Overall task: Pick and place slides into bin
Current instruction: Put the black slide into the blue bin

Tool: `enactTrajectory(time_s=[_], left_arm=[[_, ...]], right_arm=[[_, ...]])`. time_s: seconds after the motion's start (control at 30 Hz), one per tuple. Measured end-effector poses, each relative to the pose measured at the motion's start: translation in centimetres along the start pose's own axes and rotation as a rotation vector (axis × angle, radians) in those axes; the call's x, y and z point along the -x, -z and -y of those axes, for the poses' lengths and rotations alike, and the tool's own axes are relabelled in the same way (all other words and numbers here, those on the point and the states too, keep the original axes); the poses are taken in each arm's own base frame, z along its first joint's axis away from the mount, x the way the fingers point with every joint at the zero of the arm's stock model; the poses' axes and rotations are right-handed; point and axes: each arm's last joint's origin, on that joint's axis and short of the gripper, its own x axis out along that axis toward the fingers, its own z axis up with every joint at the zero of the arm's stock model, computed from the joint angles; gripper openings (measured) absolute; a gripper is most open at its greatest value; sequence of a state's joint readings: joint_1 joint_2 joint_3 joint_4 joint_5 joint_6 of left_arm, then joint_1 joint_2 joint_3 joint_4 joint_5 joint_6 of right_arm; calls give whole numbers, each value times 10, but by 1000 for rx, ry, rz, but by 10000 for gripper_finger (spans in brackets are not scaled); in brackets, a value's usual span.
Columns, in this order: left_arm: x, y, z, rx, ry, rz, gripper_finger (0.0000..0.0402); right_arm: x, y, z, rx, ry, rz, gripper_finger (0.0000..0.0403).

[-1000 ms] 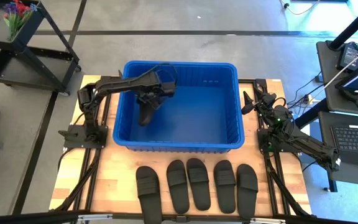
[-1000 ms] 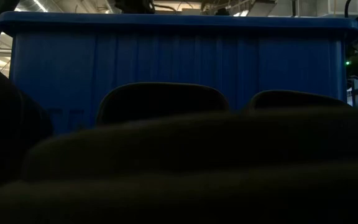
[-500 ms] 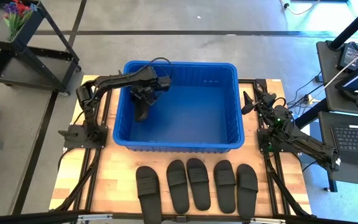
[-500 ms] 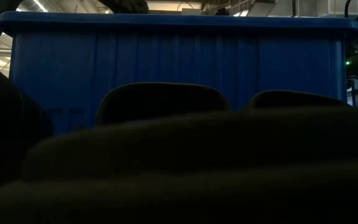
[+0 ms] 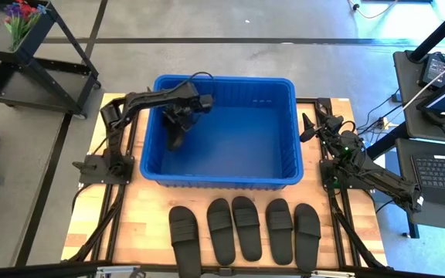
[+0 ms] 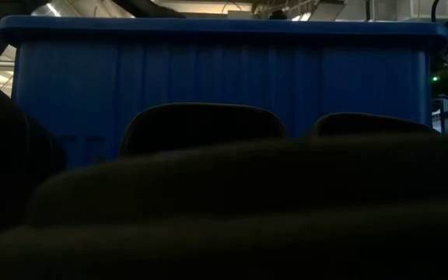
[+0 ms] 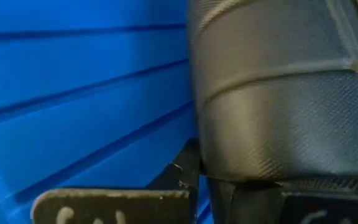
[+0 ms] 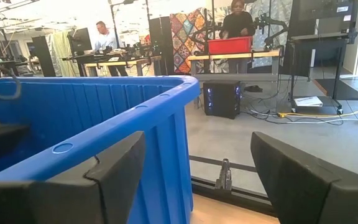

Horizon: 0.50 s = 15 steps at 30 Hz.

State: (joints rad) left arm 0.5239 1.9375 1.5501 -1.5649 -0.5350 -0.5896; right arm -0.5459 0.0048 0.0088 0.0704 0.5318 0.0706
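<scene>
Six black slides are showing in all: five (image 5: 244,228) are lying in a row on the worktop (image 5: 151,212) in front of the bin, and one slide (image 5: 177,133) is hanging inside it. One blue bin (image 5: 224,180) is sitting on the worktop. Two arms are flanking it. Two people are standing in the room beyond.

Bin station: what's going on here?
The left gripper is shut on a slide, holding it inside the blue bin near its left wall. Five more slides lie in a row on the table in front of the bin. The right gripper waits beside the bin's right side, jaws open and empty.
</scene>
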Motion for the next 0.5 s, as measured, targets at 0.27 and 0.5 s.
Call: enactTrajectory(time_s=[0.27,0.5], left_arm=[[-21,-9,25,-139,-45,-77,37],[-19,-8,32,-179,-47,-58,47]], right_arm=[[0,0,0,0,0,0,294],[0,0,0,1,0,0,294]])
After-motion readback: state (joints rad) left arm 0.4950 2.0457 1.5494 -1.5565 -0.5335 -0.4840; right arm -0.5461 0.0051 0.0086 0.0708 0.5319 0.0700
